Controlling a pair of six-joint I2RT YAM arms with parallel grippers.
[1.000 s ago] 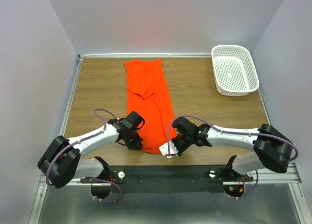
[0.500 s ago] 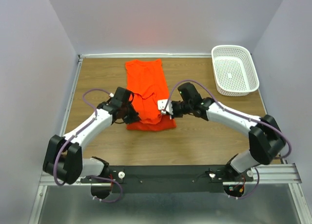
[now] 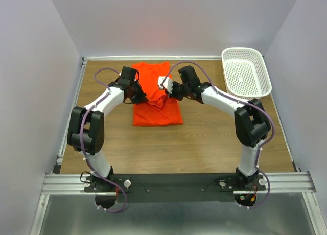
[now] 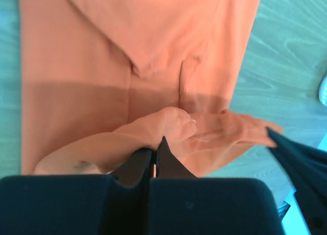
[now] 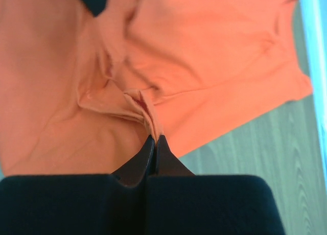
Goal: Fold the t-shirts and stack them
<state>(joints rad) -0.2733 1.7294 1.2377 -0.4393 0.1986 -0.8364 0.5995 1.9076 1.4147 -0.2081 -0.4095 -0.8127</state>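
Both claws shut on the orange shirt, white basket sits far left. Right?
Not quite. The basket sits far right, not far left; the top external view shows it. The rest holds: the left claw and the right claw are both shut on the orange shirt.

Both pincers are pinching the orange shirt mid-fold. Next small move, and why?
Probably carry both a little farther toward the far edge, then lower and open. The left pincer and right pincer are shut on the lifted edge of the t-shirt, the cloth bunched between them, and the shirt's far end lies uncovered beyond them.
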